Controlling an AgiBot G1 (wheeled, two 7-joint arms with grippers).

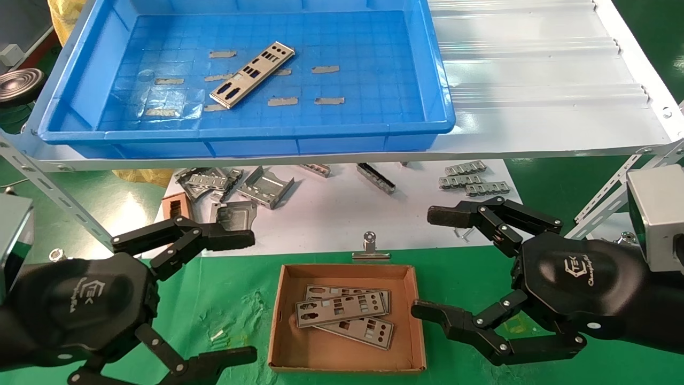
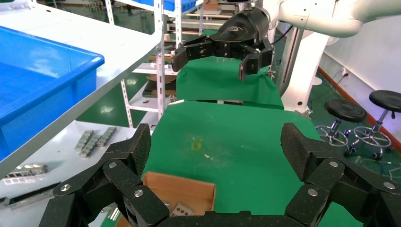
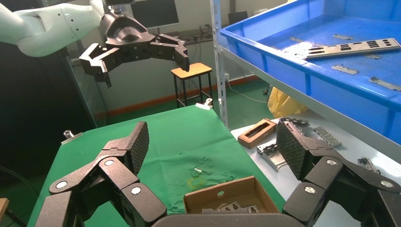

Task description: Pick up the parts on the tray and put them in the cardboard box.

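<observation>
One silver plate, a part, lies slantwise on the floor of the blue tray on the upper shelf; the right wrist view shows the same part. Below, on the green cloth, the cardboard box holds three overlapping plates. My left gripper hangs open and empty to the left of the box. To the box's right, my right gripper is also open and empty. Each wrist view looks down past spread fingers at the box.
Bent grey brackets and a small brown frame piece lie on the white surface under the shelf. A binder clip sits just behind the box. The white shelf runs on to the right of the tray.
</observation>
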